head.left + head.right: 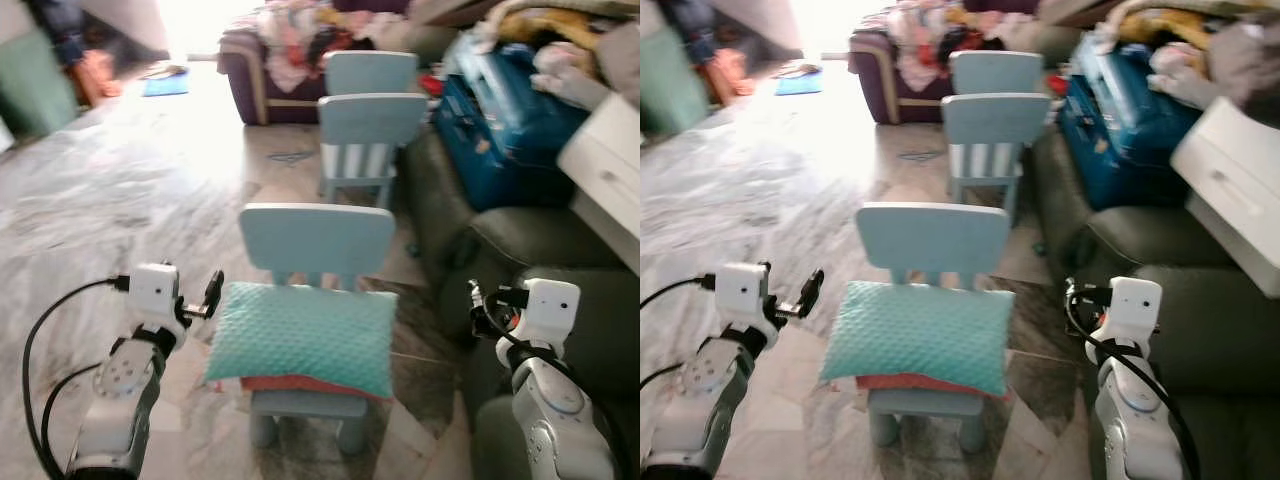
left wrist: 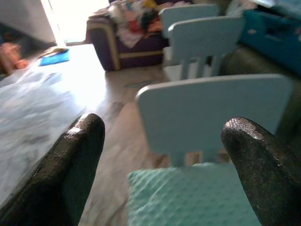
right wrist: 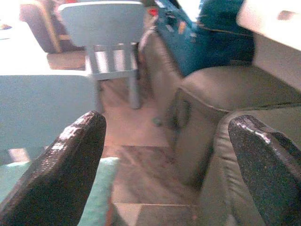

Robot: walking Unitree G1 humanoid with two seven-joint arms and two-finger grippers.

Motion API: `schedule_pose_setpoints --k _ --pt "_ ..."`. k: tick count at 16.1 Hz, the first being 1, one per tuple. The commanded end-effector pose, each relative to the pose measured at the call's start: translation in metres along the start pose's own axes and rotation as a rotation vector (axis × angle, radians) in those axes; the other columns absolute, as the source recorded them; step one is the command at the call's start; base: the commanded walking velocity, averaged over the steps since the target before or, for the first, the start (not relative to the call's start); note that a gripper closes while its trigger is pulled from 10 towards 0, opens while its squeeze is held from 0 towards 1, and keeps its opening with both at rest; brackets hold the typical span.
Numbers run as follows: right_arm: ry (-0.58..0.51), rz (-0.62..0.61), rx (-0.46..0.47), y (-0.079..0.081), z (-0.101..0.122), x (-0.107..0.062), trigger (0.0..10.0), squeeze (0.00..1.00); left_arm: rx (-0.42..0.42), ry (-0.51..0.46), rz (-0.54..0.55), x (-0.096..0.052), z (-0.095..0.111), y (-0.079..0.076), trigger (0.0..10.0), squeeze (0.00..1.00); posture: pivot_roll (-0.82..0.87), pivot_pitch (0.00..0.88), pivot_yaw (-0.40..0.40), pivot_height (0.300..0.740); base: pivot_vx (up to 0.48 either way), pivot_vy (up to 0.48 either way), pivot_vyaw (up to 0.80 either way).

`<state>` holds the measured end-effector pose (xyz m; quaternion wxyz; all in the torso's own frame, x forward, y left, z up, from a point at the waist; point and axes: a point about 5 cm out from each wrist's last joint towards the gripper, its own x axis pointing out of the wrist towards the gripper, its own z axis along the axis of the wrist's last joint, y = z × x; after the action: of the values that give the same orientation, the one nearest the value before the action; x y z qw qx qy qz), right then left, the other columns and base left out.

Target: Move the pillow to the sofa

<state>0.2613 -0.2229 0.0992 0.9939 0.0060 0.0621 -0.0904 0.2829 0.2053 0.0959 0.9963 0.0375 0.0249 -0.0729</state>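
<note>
Dimpled teal pillow flat on pale-blue plastic chair

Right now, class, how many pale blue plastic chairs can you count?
3: the nearest pale blue plastic chair holds the teal pillow; a second stands behind it; a third farther back. More may be hidden.

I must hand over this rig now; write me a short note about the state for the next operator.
Left gripper: open, holding nothing, beside the left edge of the teal pillow.
Right gripper: open, holding nothing, raised to the right of the pillow, in front of the dark sofa.
The pillow lies on the seat of the nearest light blue chair, on top of something red.
Done: both arms are up on either side of the pillow.
Left: grasp the pillow, lift it, place it on the sofa at the right.
</note>
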Motion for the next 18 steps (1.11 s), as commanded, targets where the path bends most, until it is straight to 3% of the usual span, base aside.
schedule_pose_setpoints --k 1,5,10,18 --pt "-0.021 -0.011 0.002 0.000 0.002 0.000 10.0 0.00 0.014 0.027 -0.009 0.000 -0.003 0.004 10.0 0.00 -0.11 0.067 0.037 0.740 0.000 0.000 0.00" --pt "-0.031 0.028 -0.030 0.007 0.008 0.006 10.0 0.00 0.004 0.021 -0.007 0.002 -0.003 -0.001 10.0 0.00 -0.10 0.072 0.010 0.740 0.000 0.000 0.00" --pt "-0.071 0.130 -0.072 0.028 0.021 0.019 10.0 0.00 -0.032 0.011 0.034 -0.002 -0.006 -0.005 10.0 0.00 -0.08 0.069 -0.023 0.740 0.000 0.000 0.00" --pt "-0.078 0.162 -0.053 0.038 0.020 0.016 10.0 0.00 -0.026 -0.015 0.008 0.002 0.001 -0.006 10.0 0.00 -0.08 0.071 -0.013 0.740 0.000 0.000 0.00"
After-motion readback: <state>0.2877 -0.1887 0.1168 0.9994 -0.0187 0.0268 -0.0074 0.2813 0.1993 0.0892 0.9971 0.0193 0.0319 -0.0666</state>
